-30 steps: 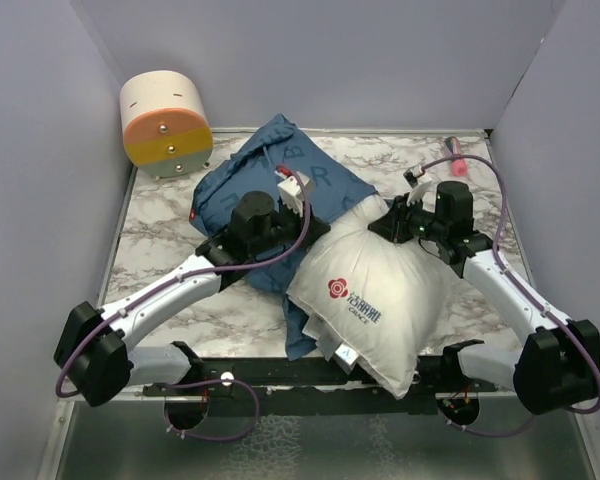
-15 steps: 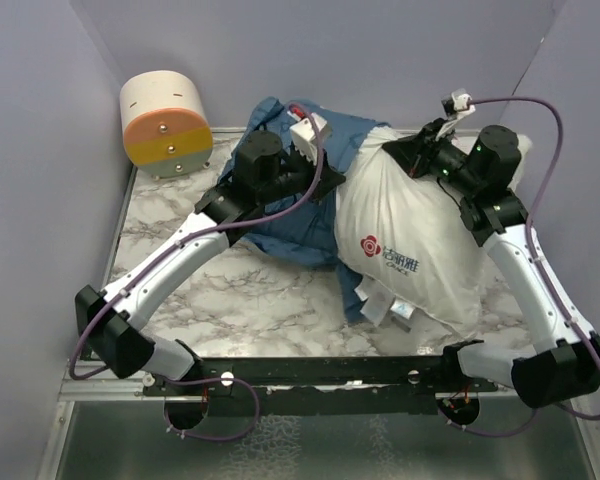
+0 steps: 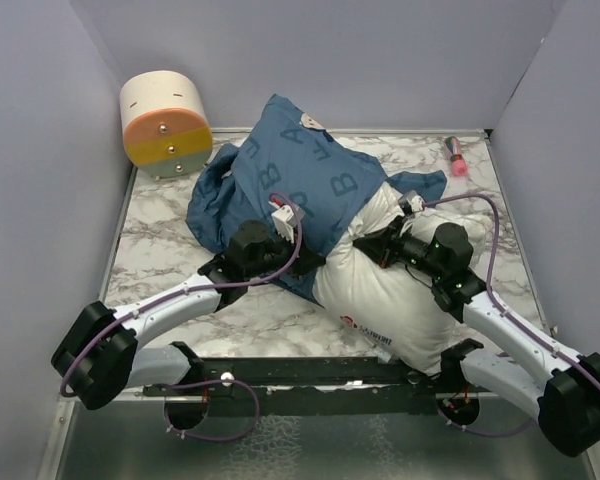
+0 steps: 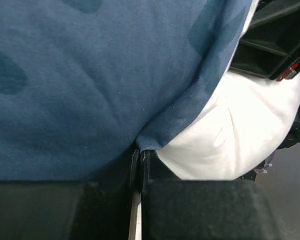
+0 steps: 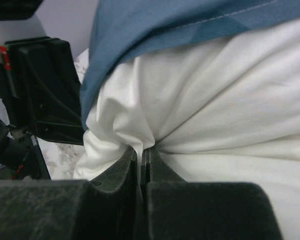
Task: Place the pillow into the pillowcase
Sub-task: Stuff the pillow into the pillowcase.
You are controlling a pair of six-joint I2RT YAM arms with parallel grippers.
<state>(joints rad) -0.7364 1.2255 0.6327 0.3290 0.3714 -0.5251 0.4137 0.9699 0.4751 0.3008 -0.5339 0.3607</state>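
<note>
The dark blue pillowcase (image 3: 290,185) with darker letters lies bunched at the table's middle back, draped over the far end of the white pillow (image 3: 380,300). The pillow's near part sticks out toward the front edge, its red label just showing. My left gripper (image 3: 305,262) is shut on the pillowcase's hem (image 4: 150,137), with blue cloth (image 4: 90,85) filling that wrist view and the pillow (image 4: 230,140) at its right. My right gripper (image 3: 368,248) is shut on a fold of the pillow's white fabric (image 5: 140,135), just under the pillowcase's edge (image 5: 140,30).
A round cream, orange and yellow drum (image 3: 165,122) stands at the back left corner. A small pink object (image 3: 456,158) lies at the back right. Grey walls close in three sides of the marble table (image 3: 160,240). A black rail (image 3: 310,372) runs along the front edge.
Both arms swung up and back, then came down and forward again. The pillowcase now covers the pillow's far end. The right gripper closed on the pillow's fabric.
</note>
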